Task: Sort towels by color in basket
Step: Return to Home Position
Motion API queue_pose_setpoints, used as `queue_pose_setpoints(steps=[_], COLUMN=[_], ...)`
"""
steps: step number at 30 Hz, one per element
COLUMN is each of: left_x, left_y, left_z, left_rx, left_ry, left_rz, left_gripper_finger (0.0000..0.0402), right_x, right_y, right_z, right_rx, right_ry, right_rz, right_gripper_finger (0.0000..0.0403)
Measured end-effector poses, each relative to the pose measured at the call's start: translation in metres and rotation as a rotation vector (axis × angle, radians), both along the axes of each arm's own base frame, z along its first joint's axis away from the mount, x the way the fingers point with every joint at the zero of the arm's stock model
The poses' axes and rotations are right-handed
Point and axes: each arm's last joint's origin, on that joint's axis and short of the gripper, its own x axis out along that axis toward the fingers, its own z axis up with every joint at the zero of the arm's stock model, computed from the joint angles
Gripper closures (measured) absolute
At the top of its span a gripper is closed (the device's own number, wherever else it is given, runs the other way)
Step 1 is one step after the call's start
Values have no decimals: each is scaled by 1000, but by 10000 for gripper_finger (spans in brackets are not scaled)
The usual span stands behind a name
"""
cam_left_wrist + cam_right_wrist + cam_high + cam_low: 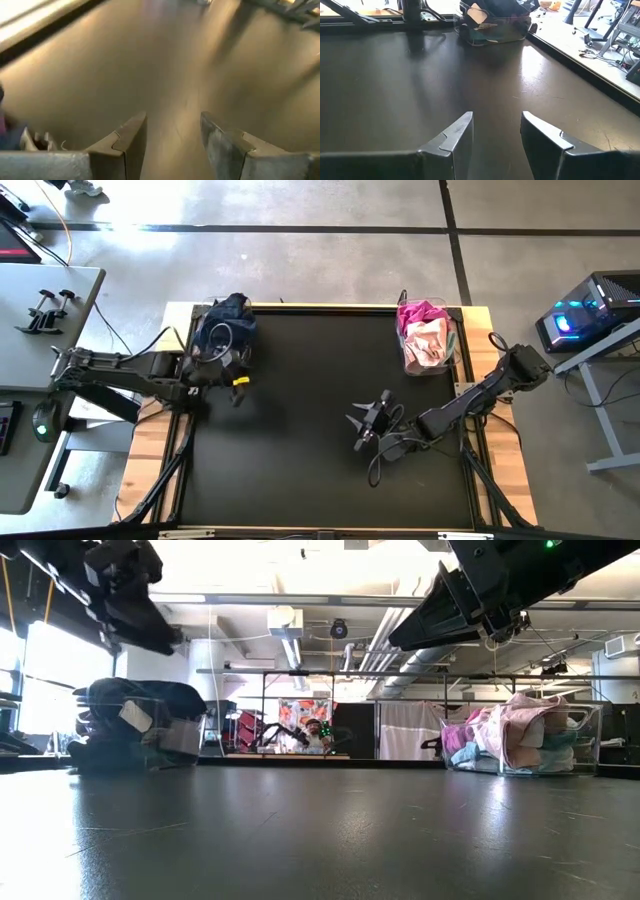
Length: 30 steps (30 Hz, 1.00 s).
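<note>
A clear basket (225, 330) at the table's far left holds dark towels (140, 705), navy and black, one with a white tag (476, 14). A second clear basket (428, 340) at the far right holds pink, magenta and peach towels (515, 730), heaped above its rim. My left gripper (172, 135) hovers open just near of the dark basket (492, 22), with nothing between its fingers. My right gripper (496, 130) stands open over the mat at mid right (366, 423), also with nothing in it.
The black mat (300, 470) lies bare between and in front of the baskets. A wooden rim (505, 470) frames the table. A desk with clamps (45, 310) stands off the left side, and a lit computer case (590, 315) off the right.
</note>
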Motion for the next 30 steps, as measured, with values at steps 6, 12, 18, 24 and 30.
queue_pose_setpoints(steps=[6, 12, 18, 24, 30], left_x=[-5, 3, 11, 19, 18], left_y=[-6, -12, -12, 3, 20], left_z=[11, 1, -17, -35, -43], left_rx=[-104, -319, -307, -237, -198], left_ry=[142, 246, 427, 578, 696], left_rz=[60, 38, 117, 255, 313], left_gripper_finger=[241, 245, 245, 245, 245], right_x=[-3, -29, -61, -74, -86], right_y=[-14, -58, -87, -115, -141], right_z=[15, 77, 70, 31, 6], right_rx=[17, 305, 529, 562, 522], right_ry=[65, 412, 795, 877, 880], right_rz=[-25, -12, -39, -253, -419], right_gripper_finger=[247, 247, 282, 339, 359])
